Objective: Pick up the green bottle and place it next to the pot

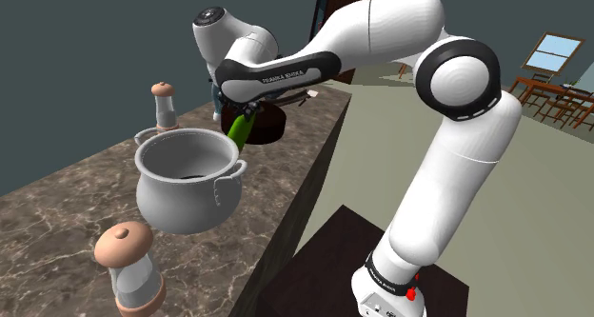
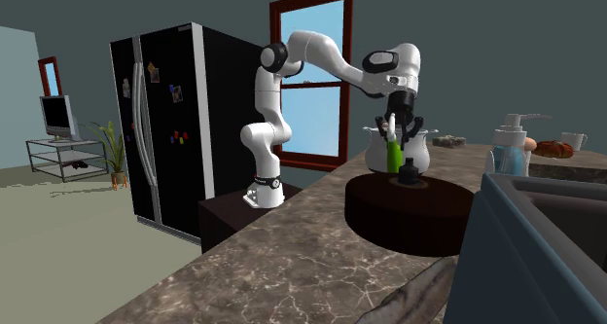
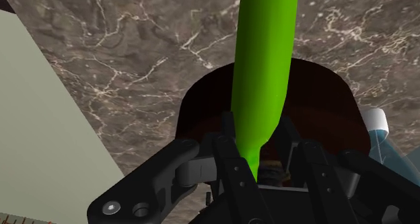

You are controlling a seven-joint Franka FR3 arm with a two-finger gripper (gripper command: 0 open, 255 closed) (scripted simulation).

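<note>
Marble-patterned countertop [image 1: 57, 206] carries the grey pot [image 1: 186, 182] and a dark round block [image 2: 409, 215]. The green bottle [image 3: 262, 75] hangs from the black gripper [image 3: 259, 132], whose fingers are clamped on its narrow neck. The bottle's long axis runs straight out from the gripper, body downward and slightly tilted. In the shoulder view the bottle is just beside the pot, on the side toward the block. Judgement: placement calls for a short descent beside the pot. Whether the base touches the counter cannot be told.
</note>
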